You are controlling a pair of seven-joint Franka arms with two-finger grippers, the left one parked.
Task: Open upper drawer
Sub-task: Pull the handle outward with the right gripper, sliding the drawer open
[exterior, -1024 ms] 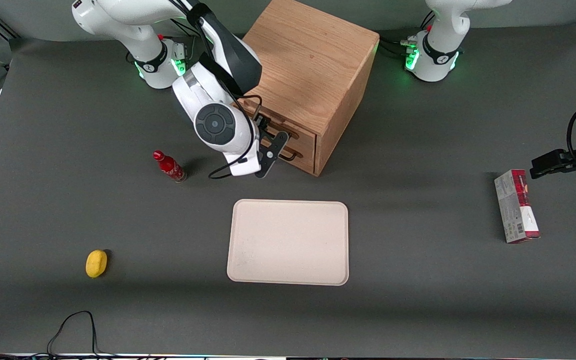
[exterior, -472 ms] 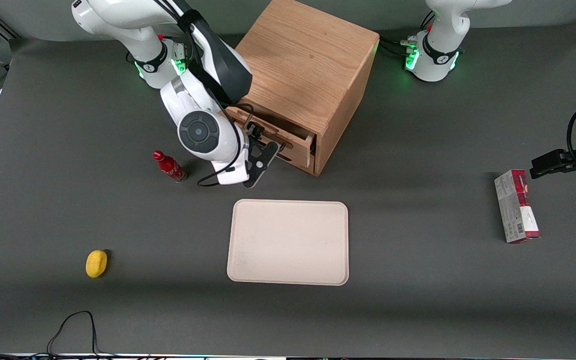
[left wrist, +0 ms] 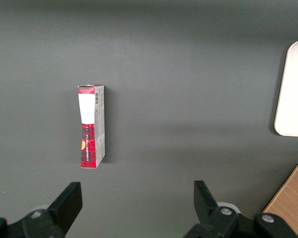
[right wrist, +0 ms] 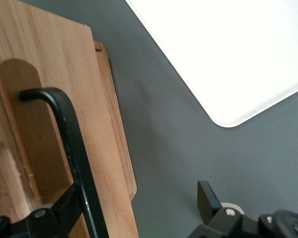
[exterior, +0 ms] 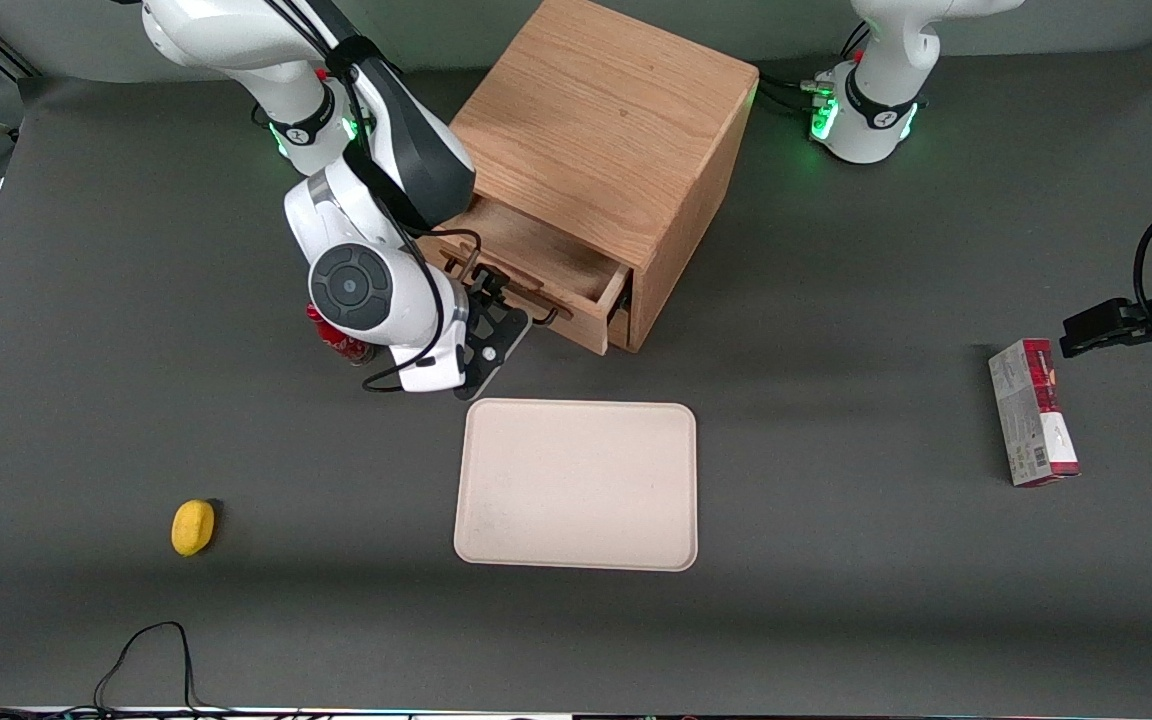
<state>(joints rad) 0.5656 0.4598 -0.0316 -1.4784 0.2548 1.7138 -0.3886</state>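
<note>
The wooden cabinet (exterior: pixel 606 130) stands at the back of the table. Its upper drawer (exterior: pixel 536 262) is pulled partly out, and its inside shows from above. My right gripper (exterior: pixel 492 312) is at the drawer's front, at the black wire handle (exterior: pixel 544 316). In the right wrist view the light-oak drawer front (right wrist: pixel 49 74) fills one side, with the handle (right wrist: pixel 72 144) running across it. The gripper (right wrist: pixel 137 196) is open. One finger (right wrist: pixel 64 210) sits hooked under the handle bar. The other finger (right wrist: pixel 207 198) is well apart, over the grey table.
A beige tray (exterior: pixel 576 485) lies nearer the front camera than the cabinet; its corner shows in the right wrist view (right wrist: pixel 228 59). A red bottle (exterior: pixel 336 345) is half hidden by my arm. A yellow lemon (exterior: pixel 193 526) lies toward the working arm's end, a red-and-white box (exterior: pixel 1033 412) toward the parked arm's.
The upper drawer has slid out of the cabinet, from shut to partly open. My gripper has moved with the handle toward the front camera and now covers part of the red bottle.
</note>
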